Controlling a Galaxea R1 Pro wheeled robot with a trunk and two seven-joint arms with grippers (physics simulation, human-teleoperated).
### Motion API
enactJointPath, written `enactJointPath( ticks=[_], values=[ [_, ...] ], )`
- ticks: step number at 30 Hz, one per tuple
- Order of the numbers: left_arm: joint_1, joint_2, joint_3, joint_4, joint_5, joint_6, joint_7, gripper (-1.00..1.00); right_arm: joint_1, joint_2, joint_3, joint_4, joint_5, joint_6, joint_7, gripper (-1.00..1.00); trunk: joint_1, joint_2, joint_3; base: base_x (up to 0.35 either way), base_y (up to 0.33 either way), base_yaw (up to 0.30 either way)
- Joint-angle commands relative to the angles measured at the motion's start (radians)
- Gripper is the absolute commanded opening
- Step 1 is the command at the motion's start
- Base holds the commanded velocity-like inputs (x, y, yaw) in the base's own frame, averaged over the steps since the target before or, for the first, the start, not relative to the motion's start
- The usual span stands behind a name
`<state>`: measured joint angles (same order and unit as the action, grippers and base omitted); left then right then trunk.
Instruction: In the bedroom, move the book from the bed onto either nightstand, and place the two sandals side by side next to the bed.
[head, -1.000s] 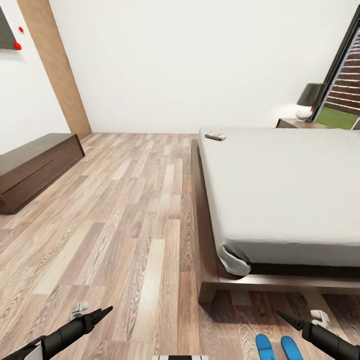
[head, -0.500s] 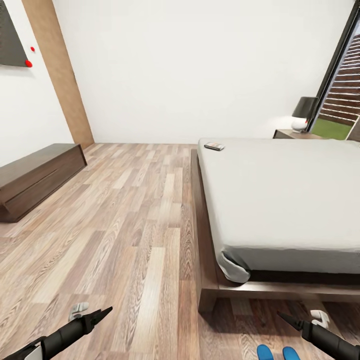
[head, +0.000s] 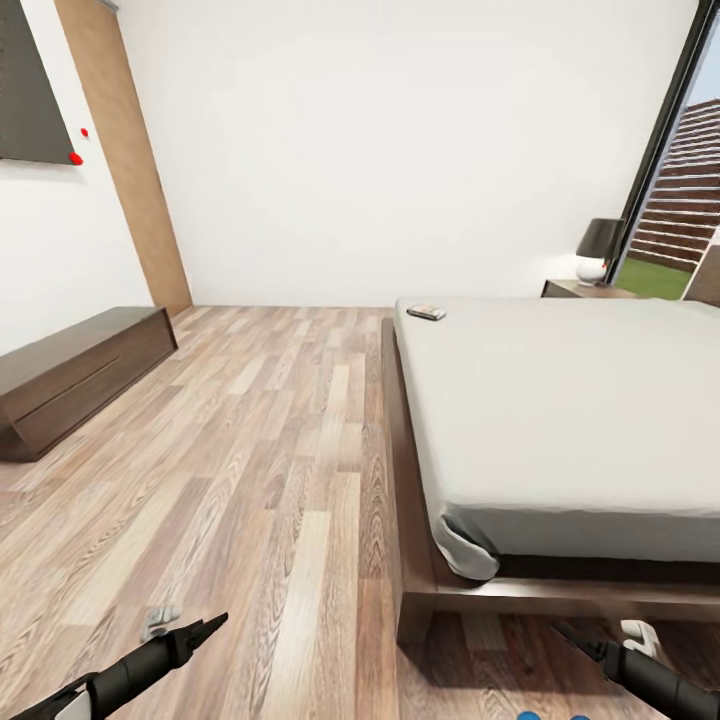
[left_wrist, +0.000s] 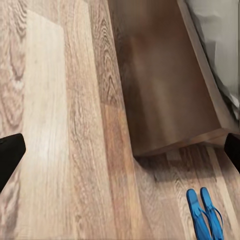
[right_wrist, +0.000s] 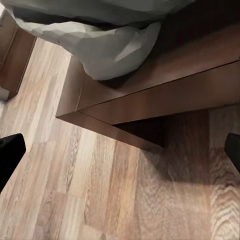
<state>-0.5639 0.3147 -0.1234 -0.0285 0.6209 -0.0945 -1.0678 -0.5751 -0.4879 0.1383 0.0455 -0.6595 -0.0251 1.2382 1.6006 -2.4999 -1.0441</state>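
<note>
Across the far corner of the bed (head: 560, 400), near its left edge, your book (head: 427, 312) lies flat with its long axis roughly crosswise to the mattress, well apart from the nightstand (head: 580, 289) beyond. Your left hand (head: 205, 630) and right hand (head: 570, 635) both hang released and empty. Reaching from here risks clipping the frame, and the sandals (left_wrist: 205, 212) sit paired, toes toward it.

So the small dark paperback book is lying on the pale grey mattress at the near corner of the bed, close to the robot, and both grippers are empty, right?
Not quite. The small dark paperback book lies on the pale grey mattress at the far corner, away from the robot, as the head view shows. Both grippers, left and right, are indeed empty.
</note>
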Motion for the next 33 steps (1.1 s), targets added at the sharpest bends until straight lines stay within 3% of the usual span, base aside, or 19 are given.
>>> enactJointPath(
  ticks=[1,33],
  values=[
    [-0.001,0.000,-0.009,0.001,0.005,-0.010,-0.001,1.00,-0.002,0.000,0.009,0.004,-0.008,-0.003,0.004,1.00,-0.001,0.000,0.003,0.000,0.000,0.000],
    [-0.001,-0.001,-0.010,0.001,0.005,-0.010,0.001,1.00,-0.002,0.004,0.009,0.004,-0.008,-0.003,0.003,1.00,-0.123,0.224,0.103,0.000,0.000,0.000]
  ],
)
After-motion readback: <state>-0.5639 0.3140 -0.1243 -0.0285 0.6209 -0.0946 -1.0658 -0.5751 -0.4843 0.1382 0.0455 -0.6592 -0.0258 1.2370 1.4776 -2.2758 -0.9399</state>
